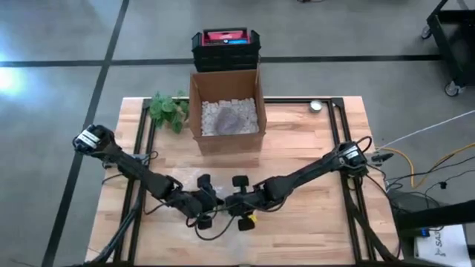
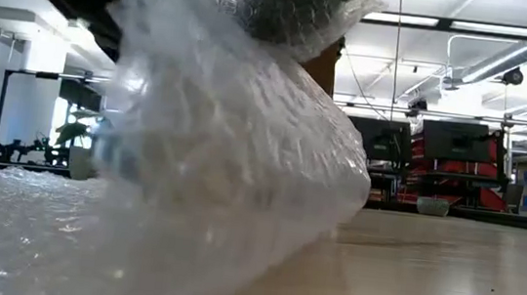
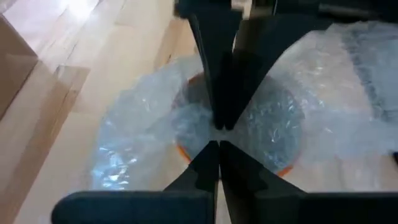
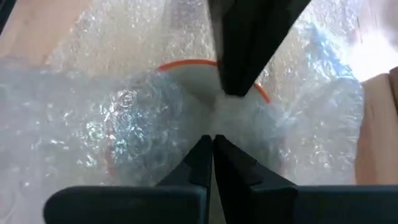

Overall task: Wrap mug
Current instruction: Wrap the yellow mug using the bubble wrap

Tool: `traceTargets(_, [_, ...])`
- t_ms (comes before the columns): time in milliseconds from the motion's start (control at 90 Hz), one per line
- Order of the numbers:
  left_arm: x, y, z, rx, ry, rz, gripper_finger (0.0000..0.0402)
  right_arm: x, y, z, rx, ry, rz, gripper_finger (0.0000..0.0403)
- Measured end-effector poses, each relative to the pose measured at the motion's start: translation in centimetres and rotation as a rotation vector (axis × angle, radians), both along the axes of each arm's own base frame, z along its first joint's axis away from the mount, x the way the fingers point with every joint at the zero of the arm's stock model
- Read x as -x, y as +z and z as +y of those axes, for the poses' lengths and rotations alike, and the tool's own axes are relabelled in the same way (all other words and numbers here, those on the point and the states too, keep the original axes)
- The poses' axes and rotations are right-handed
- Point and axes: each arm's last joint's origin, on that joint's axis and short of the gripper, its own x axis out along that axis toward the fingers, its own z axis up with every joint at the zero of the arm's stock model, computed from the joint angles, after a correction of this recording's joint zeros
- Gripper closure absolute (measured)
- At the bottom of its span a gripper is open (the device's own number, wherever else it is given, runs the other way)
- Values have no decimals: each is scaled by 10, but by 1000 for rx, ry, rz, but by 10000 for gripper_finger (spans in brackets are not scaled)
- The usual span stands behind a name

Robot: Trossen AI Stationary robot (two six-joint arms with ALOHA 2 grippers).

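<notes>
Left gripper (image 3: 217, 144): reaching in over the near-middle of the light wooden table (image 1: 312, 222), its dark fingers (image 3: 205, 168) pressing together on the clear bubble wrap (image 3: 137, 137) above the mug.
Right gripper (image 4: 212, 140): meeting the left one from the other side, its fingers (image 4: 199, 163) closing to a point on the same wrap.
Mug: an orange-rimmed mug (image 4: 186, 65) sitting under the two grippers near the table's front edge, bundled in wrap; only the arc of its rim is showing through.
Wrap in the low view: the bubble wrap (image 2: 212, 172) is rising as a tall mound and filling most of that picture, blocking the mug and much of the grippers.
Open brown cardboard box (image 1: 225, 111): standing at the middle of the far edge, holding white packing filler with a grey patch in it.
Black and red case (image 1: 225, 44): sitting on the floor just beyond the box.
Green leafy sprig (image 1: 167, 110): lying just beside the box, toward the far left corner.
Small round silver object (image 1: 317, 105): resting near the far right corner; too small to identify.
Hard to make out: the mug's body and handle are hiding beneath the wrap.
</notes>
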Motion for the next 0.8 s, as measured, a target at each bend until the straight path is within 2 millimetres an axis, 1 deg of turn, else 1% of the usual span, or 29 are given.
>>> traceTargets(222, [6, 10, -1, 17, -13, -25, 402, 0, -6, 0, -13, -32, 0, 402])
traceTargets(433, [7, 10, -1, 22, -11, -19, 402, -4, -22, 2, -24, -26, 27, 403])
traceTargets(800, [8, 8, -1, 16, -9, -5, 402, -3, -24, 2, -23, -21, 40, 403])
